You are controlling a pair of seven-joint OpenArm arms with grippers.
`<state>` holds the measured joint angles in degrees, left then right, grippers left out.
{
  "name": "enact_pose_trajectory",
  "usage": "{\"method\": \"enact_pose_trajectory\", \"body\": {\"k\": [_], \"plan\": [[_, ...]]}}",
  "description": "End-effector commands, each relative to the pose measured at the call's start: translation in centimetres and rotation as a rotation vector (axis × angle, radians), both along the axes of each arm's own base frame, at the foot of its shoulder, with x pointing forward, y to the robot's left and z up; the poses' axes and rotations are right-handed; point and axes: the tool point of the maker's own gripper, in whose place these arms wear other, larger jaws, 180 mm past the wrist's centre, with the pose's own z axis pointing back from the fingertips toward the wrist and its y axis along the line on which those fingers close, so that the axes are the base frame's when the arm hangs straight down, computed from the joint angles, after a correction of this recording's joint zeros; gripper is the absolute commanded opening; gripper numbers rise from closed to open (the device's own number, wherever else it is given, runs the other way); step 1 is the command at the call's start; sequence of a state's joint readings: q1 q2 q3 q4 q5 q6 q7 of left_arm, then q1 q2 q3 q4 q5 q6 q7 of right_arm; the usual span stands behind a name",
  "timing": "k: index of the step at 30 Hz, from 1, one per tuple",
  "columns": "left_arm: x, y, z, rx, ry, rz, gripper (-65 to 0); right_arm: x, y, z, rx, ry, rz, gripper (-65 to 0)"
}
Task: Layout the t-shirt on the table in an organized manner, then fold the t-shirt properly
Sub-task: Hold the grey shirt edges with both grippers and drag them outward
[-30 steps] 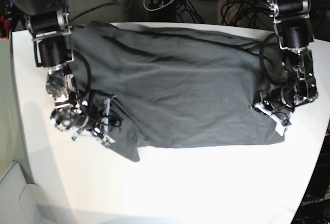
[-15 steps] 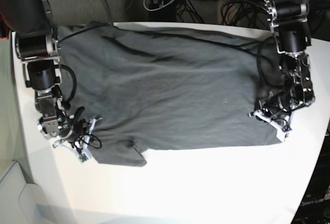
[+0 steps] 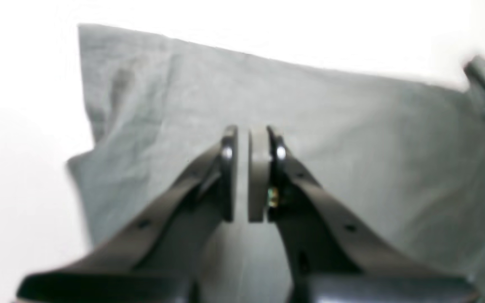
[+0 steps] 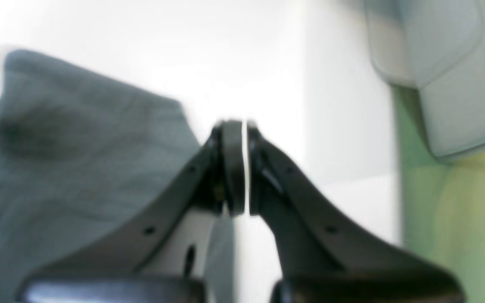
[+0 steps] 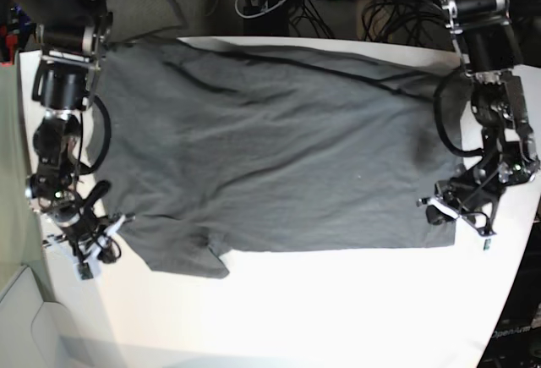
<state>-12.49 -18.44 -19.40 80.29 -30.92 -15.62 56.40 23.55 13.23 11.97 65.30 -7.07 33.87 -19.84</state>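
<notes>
t-shirt (image 5: pixel 270 148): dark grey, spread wide across the far half of the white table (image 5: pixel 338 309) — one sleeve bunched at its near left corner in the base view.
left end effector (image 3: pixel 249 141): jaws nearly together, a thin gap between them, nothing held — hovering over the shirt's edge at the base view's right.
right end effector (image 4: pixel 239 126): jaws pressed together, empty — just off the shirt's corner, over bare table at the base view's left.
background: cables (image 5: pixel 270 0) behind the table.
</notes>
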Motion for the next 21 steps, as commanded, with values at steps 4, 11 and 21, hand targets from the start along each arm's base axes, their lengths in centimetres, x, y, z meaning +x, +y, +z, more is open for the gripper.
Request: {"method": "enact_pose_trajectory", "body": {"k": [4, 11, 21], "plan": [[-2.8, 3.7, -1.6, 0.079, 0.105, 0.067, -60.0, -2.7, 3.0, 0.3, -0.011, 0.021, 0.093, -65.0], [-4.2, 4.0, -6.1, 0.181, 0.184, 0.085, -60.0, -6.5, 5.8, -3.8, -0.025, 0.184, 0.113, -65.0], [0.3, -0.3, -9.1, 0.115, 0.174, 0.021, -60.0, -5.0, 3.1, -10.2, 0.065, 0.409, 0.073, -65.0]]}}
